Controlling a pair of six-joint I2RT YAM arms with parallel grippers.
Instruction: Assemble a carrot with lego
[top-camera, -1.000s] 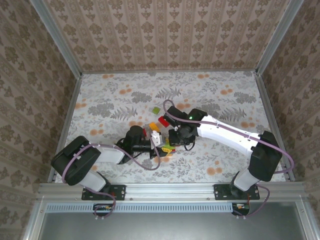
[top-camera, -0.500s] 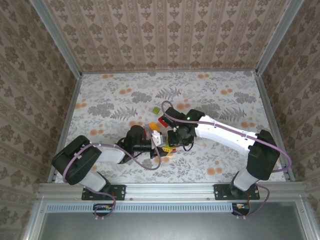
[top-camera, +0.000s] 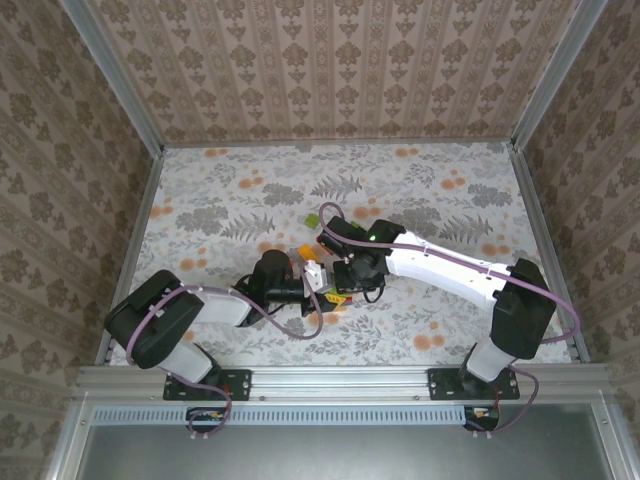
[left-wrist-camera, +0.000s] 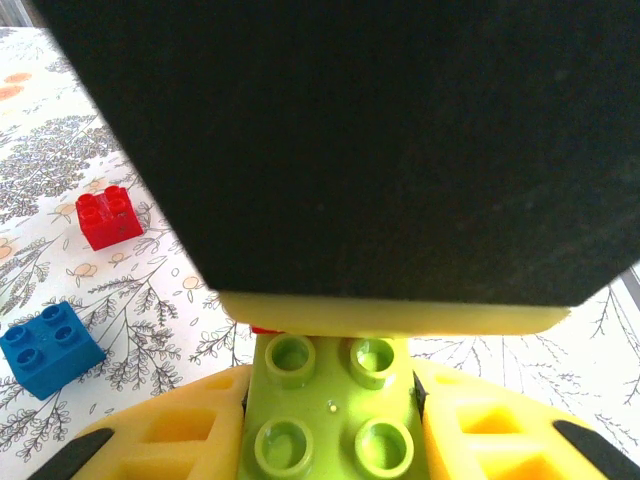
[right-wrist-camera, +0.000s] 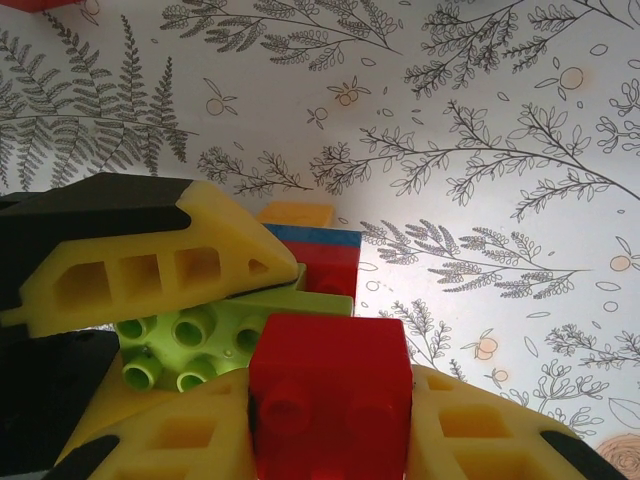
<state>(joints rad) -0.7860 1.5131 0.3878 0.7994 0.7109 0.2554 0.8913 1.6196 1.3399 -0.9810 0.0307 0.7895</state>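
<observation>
Floral tabletop (top-camera: 230, 190): left gripper (left-wrist-camera: 330, 445) pinches a green brick (left-wrist-camera: 325, 375), right gripper (right-wrist-camera: 330, 430) a red brick (right-wrist-camera: 330, 385); likely light, rigid, slick, so grip flat sides.

L gripper (top-camera: 306, 287) & R gripper (top-camera: 338, 286) tip-to-tip mid table (top-camera: 220, 200), lego (left-wrist-camera: 330, 410) betw. them; loose brick (top-camera: 313, 221) behind.
</observation>
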